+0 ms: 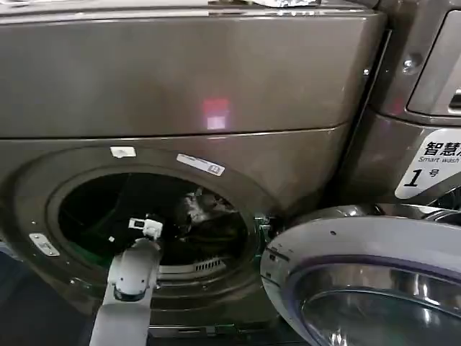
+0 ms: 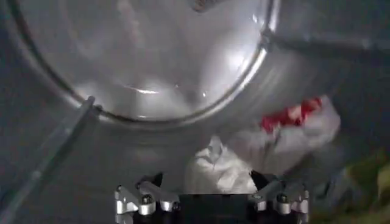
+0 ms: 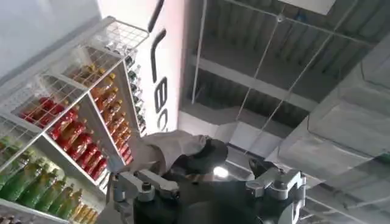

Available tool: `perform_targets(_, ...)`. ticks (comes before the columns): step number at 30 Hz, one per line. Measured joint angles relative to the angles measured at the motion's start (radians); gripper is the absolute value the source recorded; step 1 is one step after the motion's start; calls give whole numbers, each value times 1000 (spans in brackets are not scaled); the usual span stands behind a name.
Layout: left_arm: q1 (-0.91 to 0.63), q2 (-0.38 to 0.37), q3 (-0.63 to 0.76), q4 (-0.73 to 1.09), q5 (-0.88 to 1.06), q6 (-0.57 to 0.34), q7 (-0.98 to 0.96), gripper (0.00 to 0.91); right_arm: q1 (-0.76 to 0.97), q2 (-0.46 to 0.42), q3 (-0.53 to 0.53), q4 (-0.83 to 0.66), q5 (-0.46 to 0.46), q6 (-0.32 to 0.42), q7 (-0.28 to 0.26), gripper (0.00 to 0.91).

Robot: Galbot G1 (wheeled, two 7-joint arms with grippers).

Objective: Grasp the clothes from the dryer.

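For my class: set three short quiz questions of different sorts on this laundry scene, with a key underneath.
1. True or false: the dryer has its door swung open beside the round port.
2. Multiple choice: where is the left gripper working? A) over the open door B) inside the drum, near the clothes C) on top of the machine
3. Fill in: on the clothes lying in the drum, the bright patch against the white fabric is coloured ____.

Key
1. True: the glass door stands open to the right of the port.
2. B: its open fingers point at the white bundle, with nothing gripped yet.
3. Red.
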Motion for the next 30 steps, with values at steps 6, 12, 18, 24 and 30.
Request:
perform_targets(6, -53, -15, -3, 25, 82, -195, 160, 907, -3, -5, 4, -3, 0, 1, 0, 907)
perform_targets(12, -95, -28, -2, 64, 165, -299, 249, 907, -2, -3, 2, -2, -1, 1, -1, 907)
perform_targets(18, -112, -48, 7, 101, 268, -366, 295, 907, 2, -5, -1, -5, -2, 1, -1, 907)
perform_targets(24, -142, -52, 22, 140, 376, -427, 319, 907, 3, -7, -3, -8, -2, 1, -1, 907)
perform_targets(30, -168, -48, 37, 179, 415, -453, 333, 907, 6, -7, -5, -9, -2, 2, -1, 907)
